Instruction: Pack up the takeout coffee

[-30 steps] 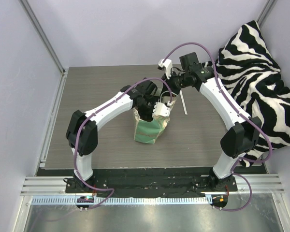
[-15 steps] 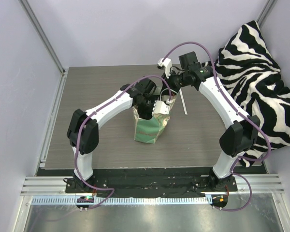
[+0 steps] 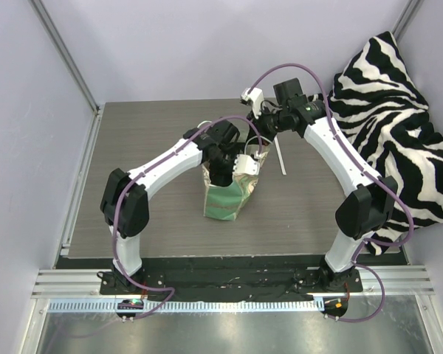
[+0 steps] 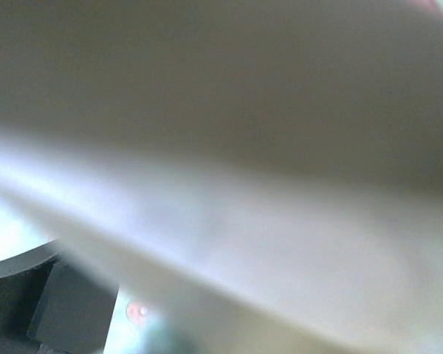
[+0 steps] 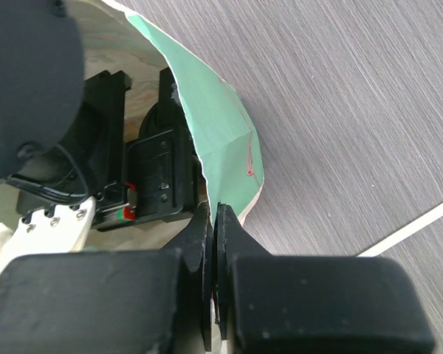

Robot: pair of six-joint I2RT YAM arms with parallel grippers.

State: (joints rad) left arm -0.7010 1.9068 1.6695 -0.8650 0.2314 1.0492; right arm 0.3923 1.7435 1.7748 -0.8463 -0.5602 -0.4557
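The right gripper [image 5: 215, 212] is pressing its two fingers flat together on the top edge of the mint-green paper bag [image 3: 225, 200]. The paper is running down between the tips, and the gripper is holding that side of the mouth up and out toward the back right. The left gripper [image 3: 221, 171] is reaching down through the open mouth just beside it, and in the right wrist view its black body is sitting against the bag's pale inner wall. Its fingers are sitting below the rim, spread wide open. The left wrist camera is giving only a pale, blurred surface close to the lens, with a dark corner at the lower left. The takeout coffee is hidden from all three cameras, so where it is lying relative to either gripper cannot be told. The bag is standing upright near the middle of the grey wood-grain table [image 3: 133, 147], between the two arms, which are arching in over it from the near edge. A thin white stick [image 3: 280, 158] is lying on the table near the bag's right side, apart from it. A zebra-striped cushion [image 3: 399, 110] is slumping against the right wall beyond the table's right edge.
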